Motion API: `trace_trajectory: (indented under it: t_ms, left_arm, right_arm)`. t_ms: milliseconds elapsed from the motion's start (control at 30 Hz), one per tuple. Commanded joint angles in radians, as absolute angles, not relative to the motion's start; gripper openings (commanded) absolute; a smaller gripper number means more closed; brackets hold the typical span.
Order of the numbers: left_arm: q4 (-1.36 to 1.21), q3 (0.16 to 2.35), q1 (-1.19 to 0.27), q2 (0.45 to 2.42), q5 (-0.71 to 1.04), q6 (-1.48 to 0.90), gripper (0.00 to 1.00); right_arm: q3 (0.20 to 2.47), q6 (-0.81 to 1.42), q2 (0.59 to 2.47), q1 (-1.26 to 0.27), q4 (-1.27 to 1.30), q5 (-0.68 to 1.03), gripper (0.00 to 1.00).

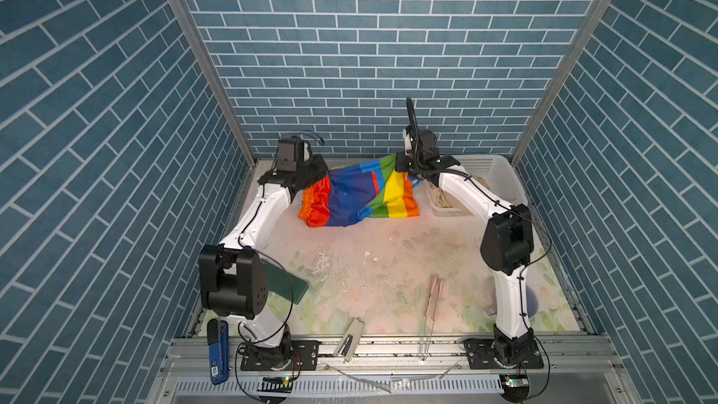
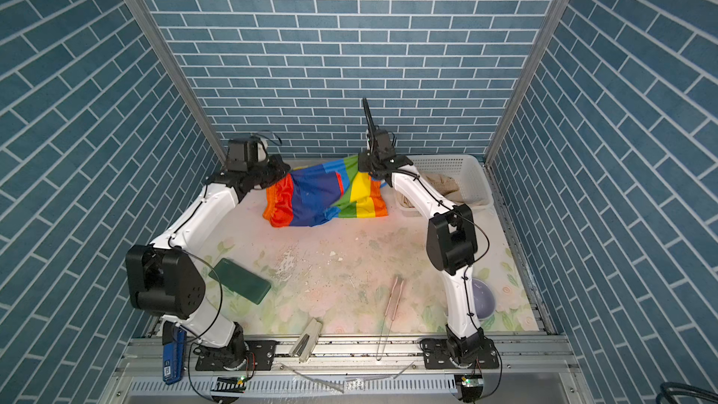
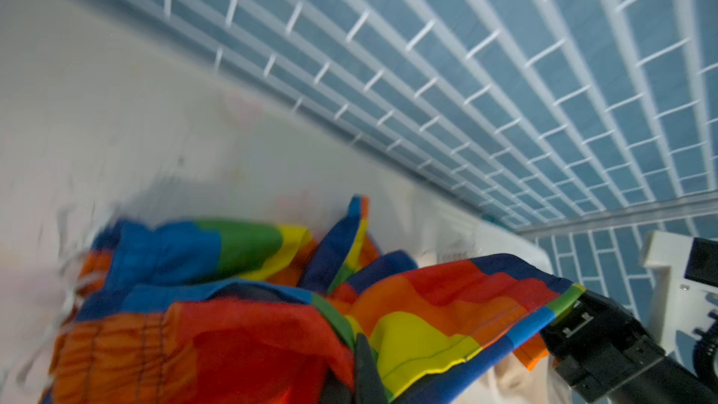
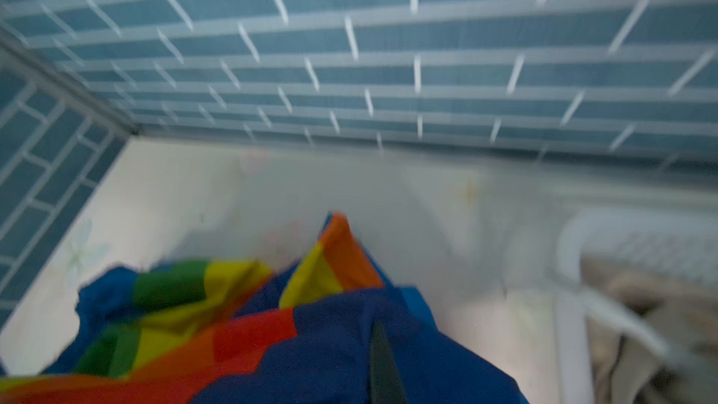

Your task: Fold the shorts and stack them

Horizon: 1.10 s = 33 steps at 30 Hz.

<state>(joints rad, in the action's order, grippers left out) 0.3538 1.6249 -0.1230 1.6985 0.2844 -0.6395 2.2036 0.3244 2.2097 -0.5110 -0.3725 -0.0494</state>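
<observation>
Floral table [image 1: 388, 266], blue-brick walls [image 1: 349, 52] | rainbow shorts [image 1: 357, 196] held stretched, far centre | left gripper [image 3: 359, 373] clamped on its left end | right gripper [image 4: 382, 363] clamped on its right end | beige shorts [image 2: 443, 184] seen in basket [image 2: 476, 172], far right

**Both arms reaching to the upper centre, both grippers closed**

In both top views we find the left arm [image 1: 254, 213] rising from its base at the lower left. Its elbow is folded low and its forearm slants up toward the frame centre. Its wrist [image 1: 291, 155] pitches downward. The left gripper [image 3: 361, 347] has its jaws pressed together on the rainbow-striped shorts [image 1: 349, 196]. The right arm [image 1: 468, 194] mirrors this from the lower right, elbow raised and forearm slanting up and to the left. The right gripper [image 4: 379, 336] is likewise clamped on the same fabric. We note the two grippers stand well apart, at about the same height in the frame.
</observation>
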Motion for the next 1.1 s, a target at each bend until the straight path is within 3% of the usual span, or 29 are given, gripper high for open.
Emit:
trace_trajectory:
  t_ms: [0, 67, 133, 300, 400, 467, 533, 633, 733, 1067]
  left_arm:
    - [0.491, 1.904, -0.094, 1.741, 0.152, -0.569, 0.0]
    - [0.526, 2.09, -0.095, 1.791, 0.168, -0.559, 0.0]
    - [0.544, 2.251, -0.097, 1.837, 0.196, -0.548, 0.0]
    - [0.589, 2.629, -0.1, 1.934, 0.262, -0.534, 0.01]
    - [0.631, 2.704, -0.1, 1.922, 0.294, -0.511, 0.01]
    - [0.631, 2.569, -0.1, 1.84, 0.316, -0.481, 0.01]
    - [0.54, 2.269, -0.1, 1.694, 0.317, -0.459, 0.01]
    - [0.349, 1.752, -0.097, 1.448, 0.212, -0.448, 0.01]
    - [0.297, 1.438, -0.088, 1.29, 0.133, -0.469, 0.0]
    - [0.386, 0.961, -0.072, 1.058, 0.171, -0.545, 0.0]
  right_arm:
    - [2.603, 0.291, 2.305, -0.419, -0.424, -0.287, 0.0]
    - [2.779, 0.256, 2.367, -0.416, -0.326, -0.332, 0.0]
    - [2.786, 0.22, 2.351, -0.415, -0.159, -0.352, 0.0]
    - [2.538, 0.203, 2.15, -0.416, 0.246, -0.386, 0.0]
    - [2.345, 0.197, 2.005, -0.418, 0.336, -0.383, 0.0]
    - [2.085, 0.211, 1.866, -0.419, 0.47, -0.365, 0.0]
    - [1.815, 0.227, 1.738, -0.428, 0.583, -0.383, 0.0]
    - [1.5, 0.295, 1.586, -0.439, 0.605, -0.431, 0.0]
    - [1.236, 0.372, 1.473, -0.461, 0.578, -0.439, 0.0]
    - [0.763, 0.527, 1.172, -0.594, 0.182, -0.499, 0.0]
